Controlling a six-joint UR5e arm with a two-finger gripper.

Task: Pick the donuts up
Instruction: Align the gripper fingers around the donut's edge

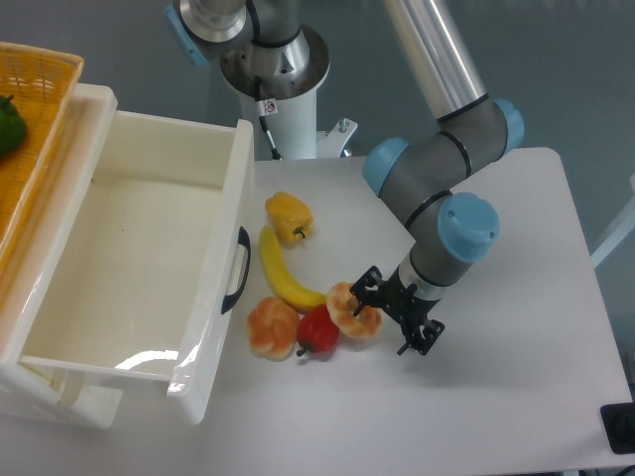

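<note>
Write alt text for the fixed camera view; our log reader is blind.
A robot arm's open gripper hangs low beside a toy donut on a white table. A red pepper touches the donut; a banana lies nearby.
</note>
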